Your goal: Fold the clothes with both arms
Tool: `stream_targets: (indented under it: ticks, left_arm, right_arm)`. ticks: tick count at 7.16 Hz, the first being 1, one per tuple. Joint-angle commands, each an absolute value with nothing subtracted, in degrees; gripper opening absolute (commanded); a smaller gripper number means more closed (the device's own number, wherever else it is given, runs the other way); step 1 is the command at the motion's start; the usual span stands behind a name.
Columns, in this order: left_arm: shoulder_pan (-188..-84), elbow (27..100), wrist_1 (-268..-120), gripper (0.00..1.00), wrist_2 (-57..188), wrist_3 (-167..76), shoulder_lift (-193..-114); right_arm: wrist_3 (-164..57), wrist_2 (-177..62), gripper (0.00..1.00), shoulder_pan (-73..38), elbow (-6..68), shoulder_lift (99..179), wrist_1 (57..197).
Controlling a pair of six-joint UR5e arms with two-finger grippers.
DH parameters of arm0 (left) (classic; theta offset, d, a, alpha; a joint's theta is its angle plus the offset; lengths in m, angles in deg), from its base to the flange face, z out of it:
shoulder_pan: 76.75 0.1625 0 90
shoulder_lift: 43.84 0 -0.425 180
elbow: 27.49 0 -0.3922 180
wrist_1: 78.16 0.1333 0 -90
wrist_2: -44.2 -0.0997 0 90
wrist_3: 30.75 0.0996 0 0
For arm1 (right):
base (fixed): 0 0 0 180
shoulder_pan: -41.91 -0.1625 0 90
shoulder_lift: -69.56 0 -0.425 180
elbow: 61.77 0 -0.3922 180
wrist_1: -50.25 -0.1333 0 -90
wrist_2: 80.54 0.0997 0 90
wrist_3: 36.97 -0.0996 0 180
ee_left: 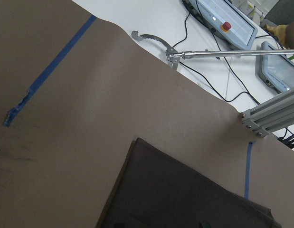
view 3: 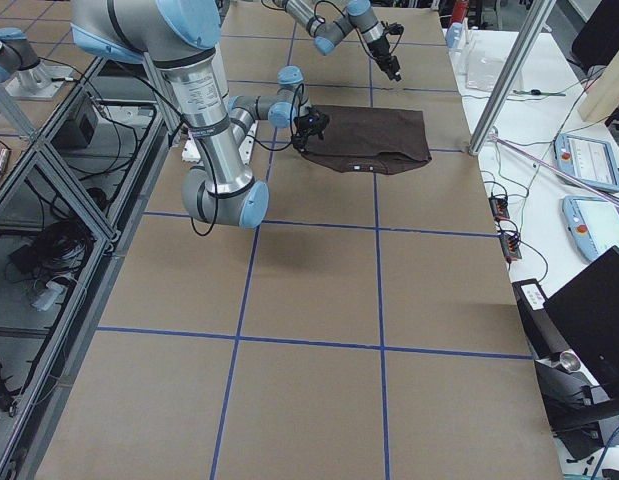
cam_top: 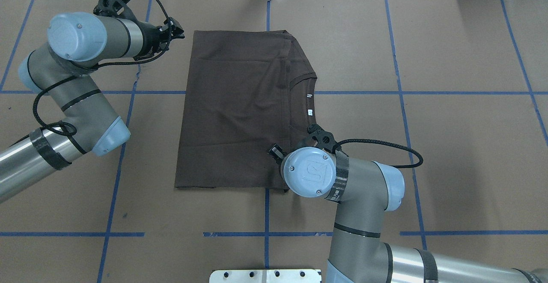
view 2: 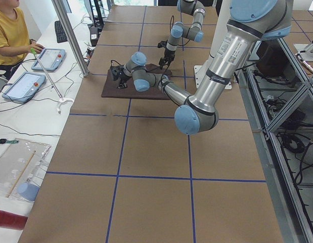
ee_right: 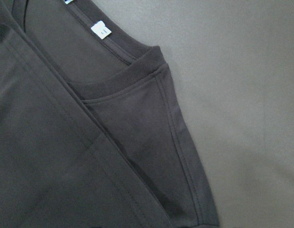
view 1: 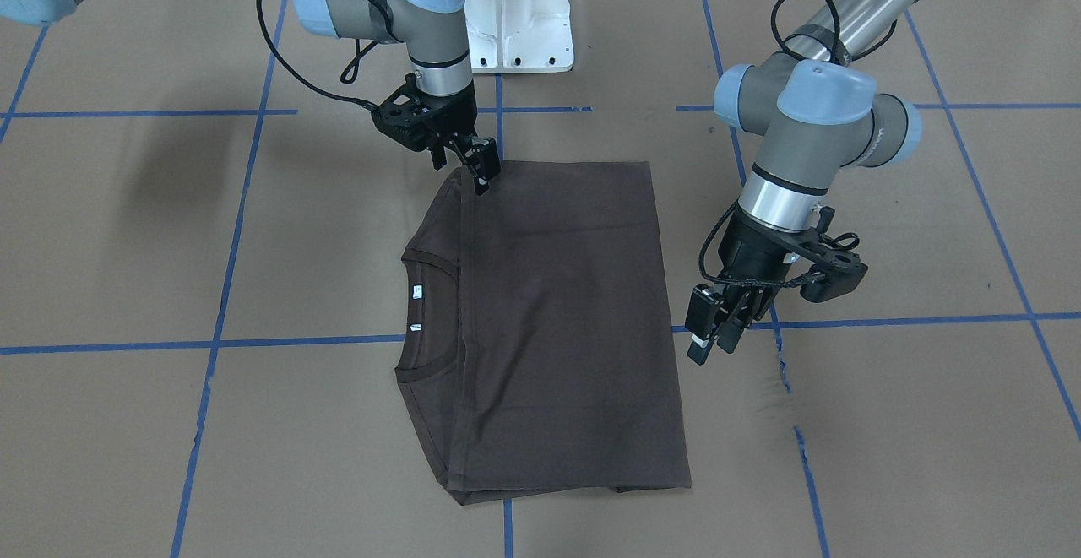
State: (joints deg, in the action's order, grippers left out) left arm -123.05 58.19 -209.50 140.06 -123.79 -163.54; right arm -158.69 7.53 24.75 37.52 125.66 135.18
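Observation:
The dark brown T-shirt (view 1: 557, 313) lies flat on the brown paper table, folded into a rectangle. Its ribbed collar (cam_top: 306, 77) and white neck tags show at the robot's right edge of the fold. My left gripper (view 1: 708, 340) hovers just off the shirt's opposite edge, open and holding nothing; it is also in the overhead view (cam_top: 175, 30). My right gripper (view 1: 477, 171) stands at the shirt's near corner on the collar side, fingers apart and looking open. The right wrist view shows the collar and shoulder seam (ee_right: 151, 95) close below, with no fingers in view.
The white pedestal base (view 1: 519, 18) stands at the robot's edge of the table. Blue tape lines (cam_top: 265, 92) grid the paper. A person in yellow (view 2: 9, 30) sits at a side bench with control tablets (view 2: 47, 58). A metal post (view 3: 504, 80) rises beside the table.

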Motion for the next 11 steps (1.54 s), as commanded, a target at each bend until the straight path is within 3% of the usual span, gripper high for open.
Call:
stream_targets:
  ticks: [1,4,5,9,10,11]
  left_arm:
    - [-123.16,58.55,-209.03,0.61,139.39,-125.65,-163.46]
    - [-123.34,59.16,-207.27,0.61,136.94,-125.67,-161.18]
    - [-123.51,60.12,-207.27,0.61,136.93,-125.76,-161.08]
    - [-123.86,65.37,-206.75,0.61,136.84,-125.93,-158.72]
    - [-123.86,67.84,-205.09,0.61,136.92,-125.85,-156.97]
    - [-123.86,68.30,-205.07,0.61,136.93,-125.84,-156.60]
  right_arm:
    - [-159.75,7.52,0.93,25.47,37.72,125.90,135.59]
    - [-160.28,7.52,0.87,26.53,36.93,126.34,135.59]
    - [-160.36,7.52,0.80,26.62,37.19,126.16,135.68]
    - [-160.28,7.52,0.68,27.32,36.84,126.34,135.68]
    - [-160.36,7.61,0.52,27.32,36.75,126.34,135.68]
    - [-160.28,7.53,0.29,27.32,36.75,126.34,135.68]
